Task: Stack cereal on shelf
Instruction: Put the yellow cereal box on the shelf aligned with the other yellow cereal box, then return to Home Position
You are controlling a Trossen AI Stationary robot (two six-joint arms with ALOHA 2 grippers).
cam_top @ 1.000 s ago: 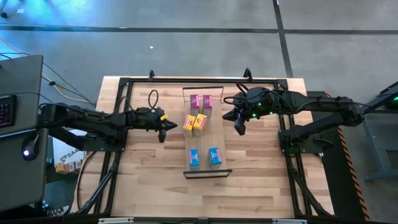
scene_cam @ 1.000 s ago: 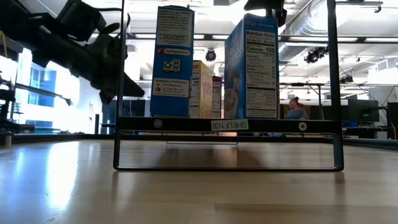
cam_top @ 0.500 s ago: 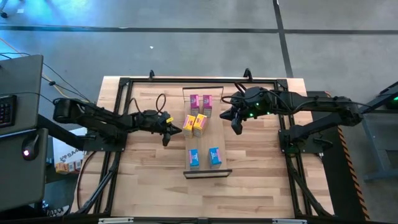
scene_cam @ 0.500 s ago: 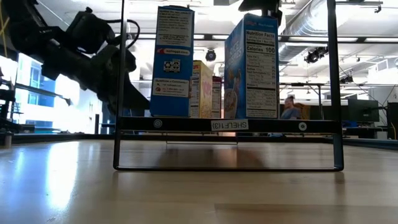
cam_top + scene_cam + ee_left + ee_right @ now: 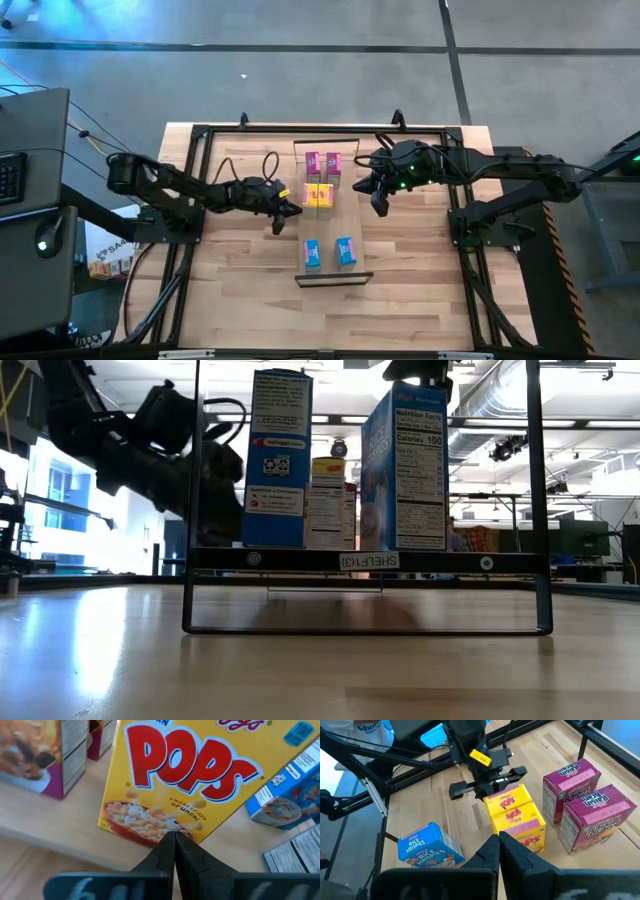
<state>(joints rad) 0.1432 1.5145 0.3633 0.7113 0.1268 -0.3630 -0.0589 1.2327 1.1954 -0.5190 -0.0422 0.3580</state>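
The shelf [image 5: 331, 226] runs from the table's near side to its far side at mid-table, and all the cereal stands upright on it. Two pink boxes [image 5: 322, 164] are at the far end and two blue boxes [image 5: 329, 252] at the near end. Two yellow boxes [image 5: 318, 195] stand side by side in the middle. My left gripper [image 5: 291, 209] is shut at the left side of the yellow pair. My right gripper [image 5: 381, 207] is shut and hangs in the air to the right of the shelf, touching nothing. My left gripper touches the nearer yellow box [image 5: 180, 775] with its shut fingertips [image 5: 174, 840]. They meet the box's broad printed face near its lower edge [image 5: 167, 829]. The fingers come from the table's left, slanting down. The box stands upright on the shelf plank.
A black metal frame [image 5: 200, 135] borders the tabletop, and a loose cable [image 5: 268, 160] loops by my left arm. The shelf's near end frame [image 5: 365, 561] stands raised above the table. Bare tabletop [image 5: 240, 280] lies left and right of the shelf. A desk [image 5: 35, 200] stands off the table's left edge.
My left gripper has moved toward the table's right edge and lower, up to the yellow boxes, staying shut. The two yellow boxes, which stood askew, have turned square to the shelf and slid a little toward its right side.
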